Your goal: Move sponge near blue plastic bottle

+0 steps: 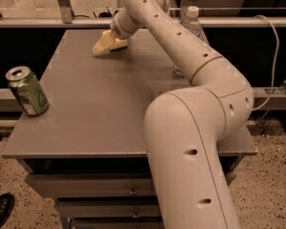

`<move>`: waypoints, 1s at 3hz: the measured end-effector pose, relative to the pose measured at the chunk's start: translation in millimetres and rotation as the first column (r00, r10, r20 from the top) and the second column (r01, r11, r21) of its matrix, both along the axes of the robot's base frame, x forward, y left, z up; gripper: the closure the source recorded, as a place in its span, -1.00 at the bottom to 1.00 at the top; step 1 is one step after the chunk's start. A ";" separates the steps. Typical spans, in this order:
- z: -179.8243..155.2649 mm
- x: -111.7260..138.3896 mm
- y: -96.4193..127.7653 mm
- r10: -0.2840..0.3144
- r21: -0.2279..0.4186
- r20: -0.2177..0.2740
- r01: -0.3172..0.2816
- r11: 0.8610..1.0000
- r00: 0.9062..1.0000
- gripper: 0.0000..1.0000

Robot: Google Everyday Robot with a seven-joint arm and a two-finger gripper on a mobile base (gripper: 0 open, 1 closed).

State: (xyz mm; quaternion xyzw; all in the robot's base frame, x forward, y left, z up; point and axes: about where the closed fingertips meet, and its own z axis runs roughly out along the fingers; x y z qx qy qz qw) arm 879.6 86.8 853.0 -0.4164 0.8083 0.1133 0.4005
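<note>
Dim, warm light falls from above on the grey flat worktop (100, 109), leaving a dull sheen. The end effector (105, 44), low over the worktop's far left part, throws a small soft shadow just beneath it. The background is mostly dark.

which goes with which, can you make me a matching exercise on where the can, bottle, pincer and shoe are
Things:
1 green can
2 blue plastic bottle
3 pincer
4 black shoe

Places:
a on the floor, lower left
b low over the far part of the table
c at the table's left edge
d mostly hidden behind the arm

Pairs: 1-c, 2-d, 3-b, 4-a
</note>
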 end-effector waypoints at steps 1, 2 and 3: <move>-3.6 7.0 -5.3 -0.027 -0.003 -0.010 0.027 1.000 1.000 -1.00; -5.4 9.1 -9.2 -0.036 -0.001 -0.009 0.036 0.999 0.999 -0.48; -10.3 8.2 -10.1 -0.037 -0.001 -0.015 0.037 0.999 0.999 -0.01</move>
